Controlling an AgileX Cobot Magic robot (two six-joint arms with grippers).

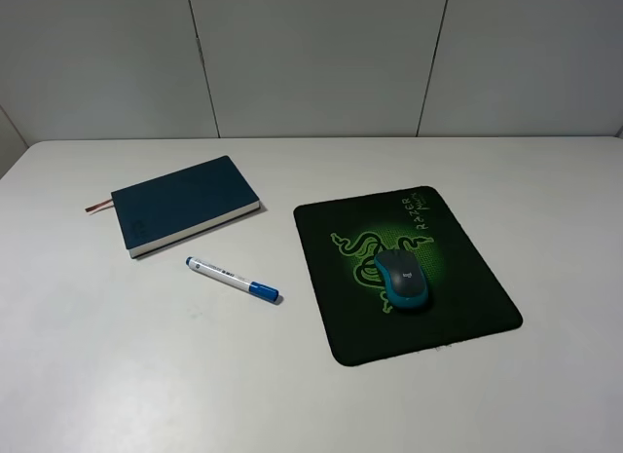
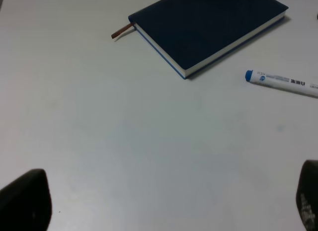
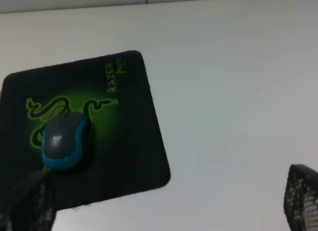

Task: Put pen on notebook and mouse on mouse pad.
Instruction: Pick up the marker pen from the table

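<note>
Table [image 1: 88, 375]: white and plain, with a pale panelled wall [image 1: 311, 54] behind.
Left gripper [image 2: 166, 203]: jaws wide apart, holding nothing.
Right gripper [image 3: 164, 201]: jaws wide apart too, nothing between them.
Pen [image 1: 232, 279]: on the table ahead of our left jaws and off to 1 side, near the notebook [image 1: 185, 205] but not on it.
Pen axis: roughly parallel to the closing line of our left jaws, so we judge a wrist turn must come before gripping the barrel.
Nearer arm: left.
Mouse [image 1: 401, 280]: already on the pad [image 1: 467, 312], ahead of our right jaws.
</note>
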